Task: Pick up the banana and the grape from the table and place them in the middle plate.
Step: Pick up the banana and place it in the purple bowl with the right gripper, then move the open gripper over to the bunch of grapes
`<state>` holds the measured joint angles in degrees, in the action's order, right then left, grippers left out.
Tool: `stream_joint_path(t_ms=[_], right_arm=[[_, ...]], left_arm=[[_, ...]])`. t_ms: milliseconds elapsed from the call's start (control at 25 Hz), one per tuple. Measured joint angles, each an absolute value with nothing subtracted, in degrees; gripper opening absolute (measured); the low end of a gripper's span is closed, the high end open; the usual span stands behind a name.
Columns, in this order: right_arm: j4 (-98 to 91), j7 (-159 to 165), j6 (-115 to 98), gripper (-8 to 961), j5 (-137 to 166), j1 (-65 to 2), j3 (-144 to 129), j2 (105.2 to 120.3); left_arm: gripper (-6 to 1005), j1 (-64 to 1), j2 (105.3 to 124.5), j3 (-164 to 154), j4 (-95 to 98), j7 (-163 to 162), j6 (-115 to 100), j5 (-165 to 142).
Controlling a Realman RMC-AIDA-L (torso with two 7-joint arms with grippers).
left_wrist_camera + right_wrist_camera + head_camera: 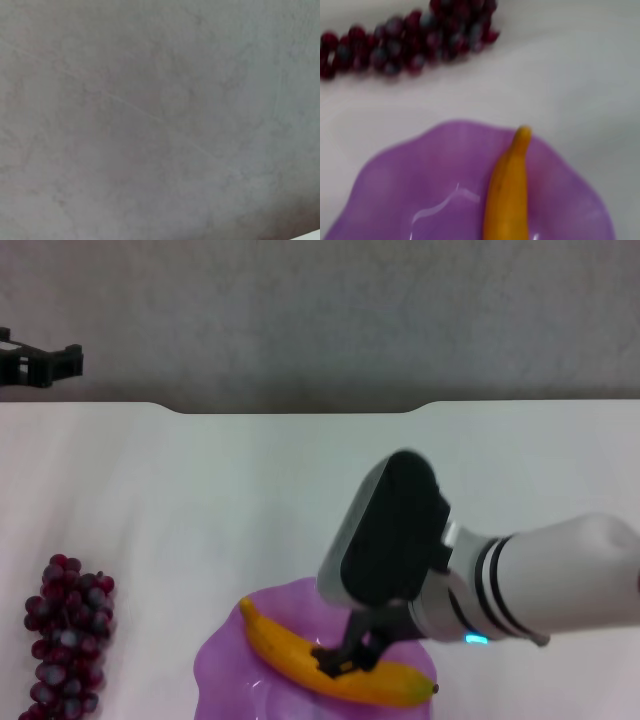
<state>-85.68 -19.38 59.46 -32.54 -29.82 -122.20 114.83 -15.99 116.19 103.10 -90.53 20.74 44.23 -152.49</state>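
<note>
One banana [300,655], lying across one purple scalloped plate [225,665] at the near edge of one white table [250,480]. One bunch of grapes [68,635] on the near left, well apart from the plate; individual grapes too many and too crowded for a firm count. Two grippers showing: right gripper [345,655] down at the banana over the plate, left gripper [40,362] at the far left, beyond the table's far edge.
</note>
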Motion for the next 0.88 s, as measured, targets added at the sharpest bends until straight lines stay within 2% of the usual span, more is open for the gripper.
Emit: stream_joint_path(t_ms=[40,440,880], right_arm=[[-86.7,-19.4,59.0,880,-32.5,-29.3,-121.5,114.82],[-92.4,-15.1,49.3,880,-32.3,-23.5,-104.9,114.95],[-89.1,-9.4,41.9,877,-32.9,-11.4,-82.2,115.19]], left_arm=[[851,-16.0,116.21,103.0,-90.5,20.7,44.2,-152.5],[850,-16.6,116.4,101.6,-90.2,20.8,43.1,-151.9],[849,-15.8,116.45,99.9,-90.3,20.8,40.1,-149.7]])
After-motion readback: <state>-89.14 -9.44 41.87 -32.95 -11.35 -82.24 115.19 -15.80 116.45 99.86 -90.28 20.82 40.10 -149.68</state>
